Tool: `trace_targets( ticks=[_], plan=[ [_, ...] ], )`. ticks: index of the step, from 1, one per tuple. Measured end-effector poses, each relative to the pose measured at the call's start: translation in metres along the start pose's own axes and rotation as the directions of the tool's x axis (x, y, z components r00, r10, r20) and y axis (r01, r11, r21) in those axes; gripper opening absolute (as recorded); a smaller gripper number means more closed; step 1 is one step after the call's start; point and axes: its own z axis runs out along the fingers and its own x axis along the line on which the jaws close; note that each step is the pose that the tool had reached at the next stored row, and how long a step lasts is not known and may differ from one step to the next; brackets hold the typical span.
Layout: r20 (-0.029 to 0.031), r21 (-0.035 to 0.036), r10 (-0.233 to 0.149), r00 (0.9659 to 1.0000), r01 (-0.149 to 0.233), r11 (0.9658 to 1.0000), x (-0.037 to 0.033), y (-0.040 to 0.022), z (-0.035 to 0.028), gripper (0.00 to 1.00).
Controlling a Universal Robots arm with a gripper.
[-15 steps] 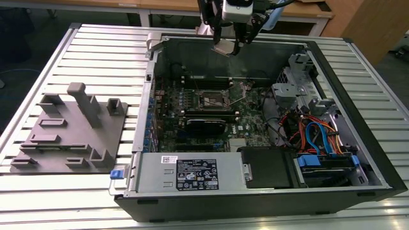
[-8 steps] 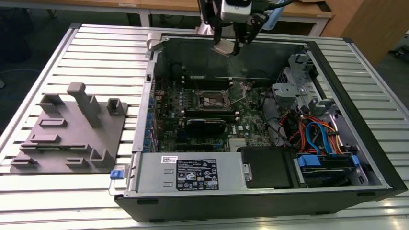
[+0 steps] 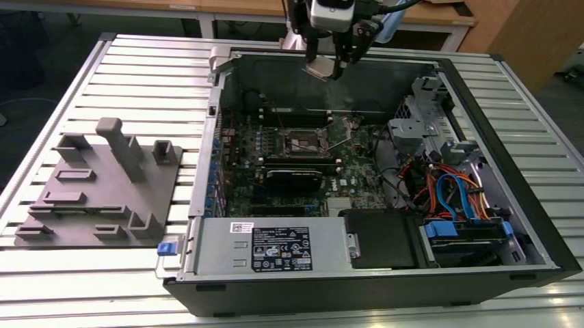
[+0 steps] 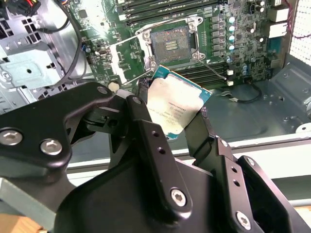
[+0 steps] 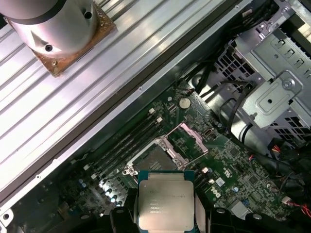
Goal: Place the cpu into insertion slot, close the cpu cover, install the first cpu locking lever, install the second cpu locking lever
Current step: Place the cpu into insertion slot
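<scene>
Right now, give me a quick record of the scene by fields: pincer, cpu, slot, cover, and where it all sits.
pincer: shut on the cpu, raised over the case
cpu: gripped by two opposite edges, metal top showing, clear of the board
slot: empty, dark centre exposed
cover: swung open beside the slot
case: lying on its side, open, on a slatted table

cpu (image 5: pixel 166 201): silver top facing the camera, clamped at two opposite edges by the black fingers (image 5: pixel 125 217) of the hand (image 5: pixel 166 213).
insertion slot (image 5: pixel 154 160): uncovered, dark centre, on the green motherboard (image 5: pixel 233 167).
cpu cover (image 5: pixel 188 141): swung up beside the slot.
table (image 5: pixel 73 111): slatted metal, carrying the arm base (image 5: pixel 53 24).
</scene>
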Motion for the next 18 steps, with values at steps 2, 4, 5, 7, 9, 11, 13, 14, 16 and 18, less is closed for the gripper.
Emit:
trace_targets(
  ticks=[2,4,5,7,9,11,13,14,16,18],
  plan=[
    [0.0014,-0.0004,0.016,0.9999,-0.016,0.9999,0.0000,0.0000,0.0000,0.54],
    [0.0026,-0.0006,0.030,0.9996,-0.030,0.9996,0.0000,0.0000,0.0000,0.54],
    [0.0031,-0.0008,0.036,0.9993,-0.036,0.9993,0.0000,0.0000,0.0000,0.54],
    [0.0041,-0.0010,0.048,0.9988,-0.048,0.9989,0.0000,0.0000,0.0000,0.54],
    [0.0051,-0.0013,0.059,0.9982,-0.059,0.9982,0.0000,0.0000,0.0000,0.54],
    [0.0060,-0.0014,0.070,0.9976,-0.070,0.9976,0.0000,0.0000,0.0000,0.54],
    [0.0068,-0.0017,0.079,0.9969,-0.079,0.9969,0.0000,0.0000,0.0000,0.54],
    [0.0071,-0.0018,0.083,0.9965,-0.083,0.9965,0.0000,0.0000,0.0000,0.54],
    [0.0080,-0.0021,0.093,0.9957,-0.093,0.9957,0.0000,0.0000,0.0000,0.54],
    [0.0088,-0.0024,0.103,0.9947,-0.103,0.9947,0.0000,0.0000,0.0000,0.54]
  ],
)
